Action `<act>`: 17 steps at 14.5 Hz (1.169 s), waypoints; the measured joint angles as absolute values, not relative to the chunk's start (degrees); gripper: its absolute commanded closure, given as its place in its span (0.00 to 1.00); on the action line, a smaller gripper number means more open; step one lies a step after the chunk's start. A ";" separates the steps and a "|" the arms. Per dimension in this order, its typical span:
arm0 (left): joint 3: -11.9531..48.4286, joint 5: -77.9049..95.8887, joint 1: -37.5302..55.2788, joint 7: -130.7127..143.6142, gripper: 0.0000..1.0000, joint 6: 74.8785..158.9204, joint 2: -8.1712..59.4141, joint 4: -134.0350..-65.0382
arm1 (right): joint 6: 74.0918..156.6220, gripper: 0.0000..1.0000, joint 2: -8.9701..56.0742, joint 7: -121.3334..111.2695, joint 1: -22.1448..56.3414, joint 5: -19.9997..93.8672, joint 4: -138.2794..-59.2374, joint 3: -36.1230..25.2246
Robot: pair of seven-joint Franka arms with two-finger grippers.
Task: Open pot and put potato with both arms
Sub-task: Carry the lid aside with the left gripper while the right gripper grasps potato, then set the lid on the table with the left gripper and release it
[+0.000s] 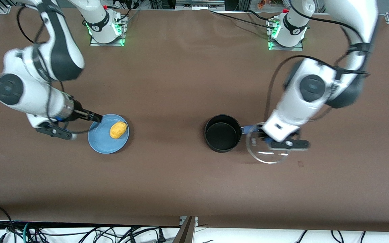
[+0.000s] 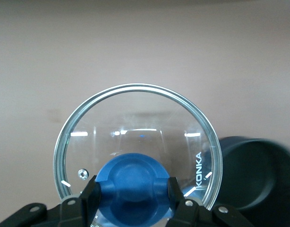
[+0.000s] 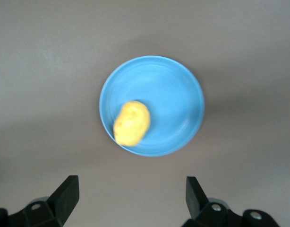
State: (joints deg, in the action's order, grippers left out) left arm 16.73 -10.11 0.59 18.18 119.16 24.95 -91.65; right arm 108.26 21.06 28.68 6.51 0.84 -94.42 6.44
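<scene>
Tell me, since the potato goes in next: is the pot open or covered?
Open. The pot shows a bare black inside; the left gripper holds its glass lid by the blue knob, off beside it.

**Brown surface, cables along the edges**

A broad brown surface [image 1: 181, 74] fills the front view, matte and evenly lit. Black cables [image 1: 89, 233] tangle on a pale floor strip (nearest the front camera). Metal frame rails [image 1: 199, 2] run along the top edge.
</scene>
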 measured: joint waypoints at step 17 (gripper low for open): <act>6.15 -7.69 -21.76 -21.89 0.53 127.35 33.60 -101.30 | 123.22 0.00 37.60 30.87 7.71 0.85 -95.68 5.94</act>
